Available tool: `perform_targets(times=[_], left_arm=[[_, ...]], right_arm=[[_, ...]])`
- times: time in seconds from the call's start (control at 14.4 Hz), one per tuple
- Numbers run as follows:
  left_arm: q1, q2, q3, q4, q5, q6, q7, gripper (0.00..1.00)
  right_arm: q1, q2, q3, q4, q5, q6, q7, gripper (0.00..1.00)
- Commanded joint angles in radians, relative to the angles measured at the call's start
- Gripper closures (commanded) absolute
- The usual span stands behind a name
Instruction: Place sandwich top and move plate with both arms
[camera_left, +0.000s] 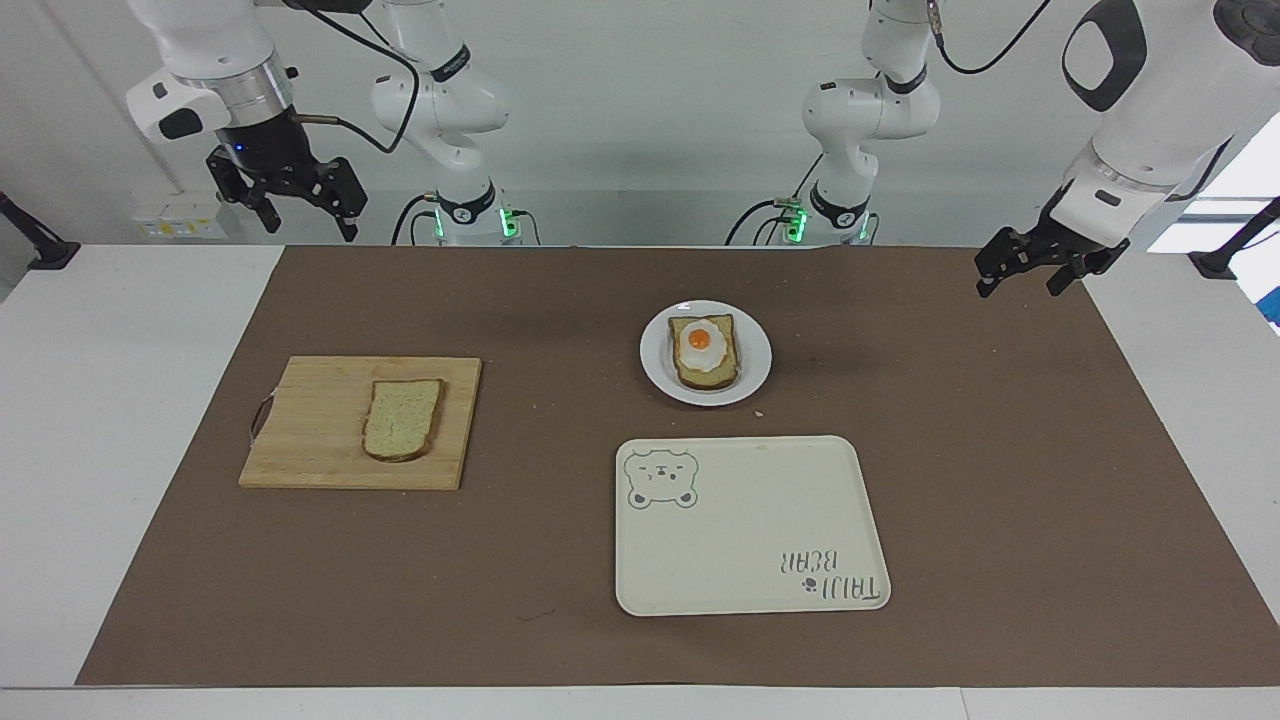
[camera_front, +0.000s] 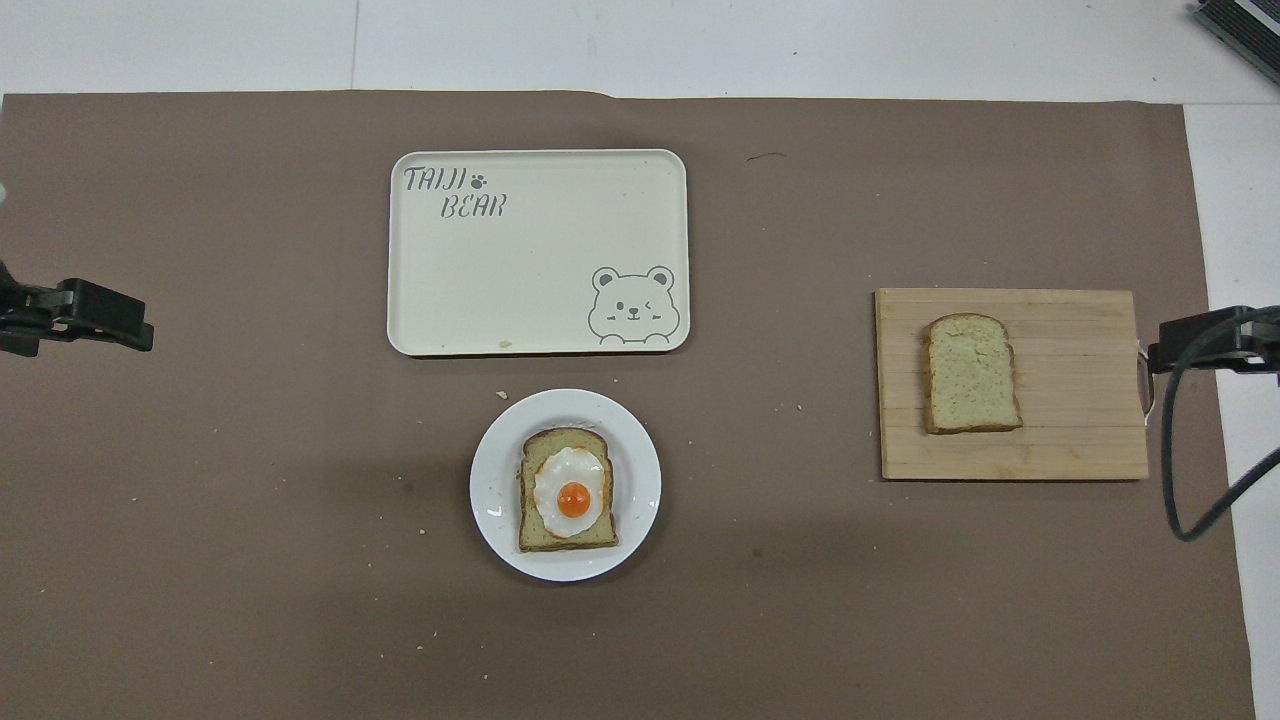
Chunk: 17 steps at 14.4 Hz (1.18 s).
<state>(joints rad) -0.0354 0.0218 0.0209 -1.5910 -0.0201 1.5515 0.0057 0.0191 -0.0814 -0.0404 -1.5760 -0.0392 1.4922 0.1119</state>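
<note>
The sandwich top (camera_left: 402, 419) (camera_front: 970, 373), a plain speckled slice, lies flat on a wooden cutting board (camera_left: 310, 430) toward the right arm's end of the table. The small white plate (camera_left: 655, 365) (camera_front: 490, 490) sits mid-table and carries a bread slice with a fried egg (camera_left: 705, 350). My right gripper (camera_left: 311, 230) hangs open and empty in the air over the table's right-hand side edge, by the board's handle. My left gripper (camera_left: 1017, 290) hangs open and empty over the middle of the mat's side edge at the left arm's end. Neither gripper touches anything.
A cream rectangular tray (camera_left: 750, 530) (camera_front: 540, 280) with a bear drawing lies just farther from the robots than the plate. A brown mat (camera_left: 560, 560) covers most of the table. Two smaller white arms with green lights (camera_left: 470, 215) stand at the robots' edge.
</note>
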Motion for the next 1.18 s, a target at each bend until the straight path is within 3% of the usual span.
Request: perform_targets(times=[0.0,0.35,0.69,1.11], left_arm=[[0.002,-0.022,-0.001,-0.017,-0.004,-0.011,-0.006,0.0],[0.002,-0.022,0.001,-0.017,-0.004,-0.013,-0.006,0.0],[0.002,-0.022,-0.001,-0.017,-0.004,-0.011,-0.006,0.0],[0.002,-0.022,-0.001,-0.017,-0.004,-0.011,-0.006,0.0]], right_arm=[[-0.015,-0.021,0.005,-0.026,0.002,0.017,-0.028,0.0],[-0.016,-0.023,0.004,-0.045,0.002,0.02,-0.028,0.0],[-0.03,-0.023,0.004,-0.088,0.004,0.1,-0.104,0.0],[-0.036,0.0,0.004,-0.229,0.013,0.298,-0.113,0.0]])
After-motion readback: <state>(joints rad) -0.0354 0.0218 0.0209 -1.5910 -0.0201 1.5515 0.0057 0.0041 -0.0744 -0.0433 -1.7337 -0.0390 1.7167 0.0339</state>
